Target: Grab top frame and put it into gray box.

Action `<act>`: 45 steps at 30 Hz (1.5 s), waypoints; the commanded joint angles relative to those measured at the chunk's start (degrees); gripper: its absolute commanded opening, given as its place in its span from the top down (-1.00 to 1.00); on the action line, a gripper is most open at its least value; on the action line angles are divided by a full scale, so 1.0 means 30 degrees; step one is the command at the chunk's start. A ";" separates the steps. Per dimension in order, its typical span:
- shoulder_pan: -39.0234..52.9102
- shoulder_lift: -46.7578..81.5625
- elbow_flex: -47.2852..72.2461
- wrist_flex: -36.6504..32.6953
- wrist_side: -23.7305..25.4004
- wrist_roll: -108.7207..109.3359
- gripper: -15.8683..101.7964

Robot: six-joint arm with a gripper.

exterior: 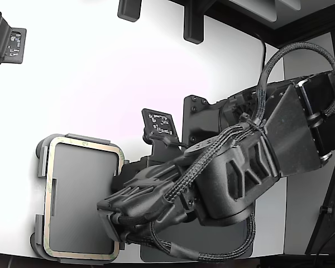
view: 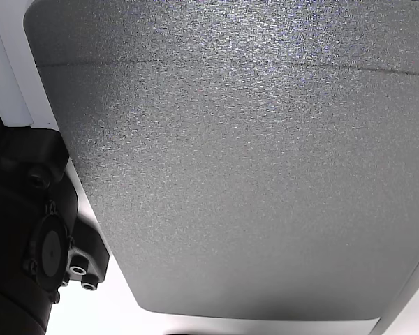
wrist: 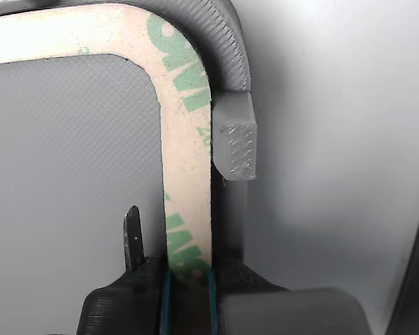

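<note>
Directly ahead of the gripper lies the top frame, a pale beige ring with green patches, flat along the rim of the gray box. One long side of the ring runs straight between the fingertips; a thin dark one stands just inside the ring's open centre, the other part sits at its outer edge. Whether the jaws press the strip or only straddle it, cannot tell. A raised gray tab of the box sits just beyond the gripper, touching the ring's outer edge. Exterior view: frame rings the box all round, gripper over its right long side. Dark gray mat fills the other view, beside the white table.
</note>
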 commanded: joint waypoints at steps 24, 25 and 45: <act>-0.0234 0.0059 -0.0791 0.0234 0.0059 -0.0117 0.93; -0.0234 0.0059 -0.0820 0.0234 0.0059 -0.0146 0.93; -0.0293 0.2080 -0.2520 -0.0615 0.3662 -0.4482 -0.97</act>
